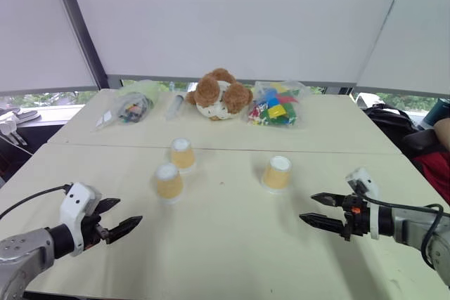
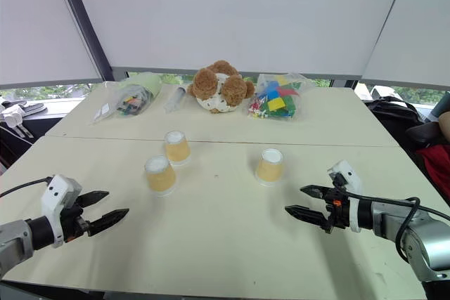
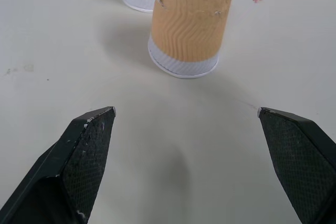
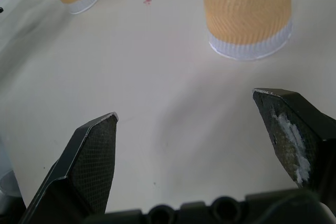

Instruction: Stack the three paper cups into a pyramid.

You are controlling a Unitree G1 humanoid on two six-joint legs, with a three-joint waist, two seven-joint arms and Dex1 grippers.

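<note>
Three paper cups upside down mid-tabletop, apart, ahead of left gripper and right gripper, both spread, empty, bagged toys at far edge.

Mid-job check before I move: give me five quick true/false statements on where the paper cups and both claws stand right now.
1. All three paper cups stand apart on the table, none stacked. True: the left cup, the rear cup and the right cup each sit alone.
2. The left claw grips a cup. False: it is open, holding nothing.
3. The right claw is open and empty. True.
4. The cups stand rim-down, white bases up. True.
5. The teddy bear sits between the two claws. False: it sits at the far edge, beside a bag of coloured blocks.
</note>
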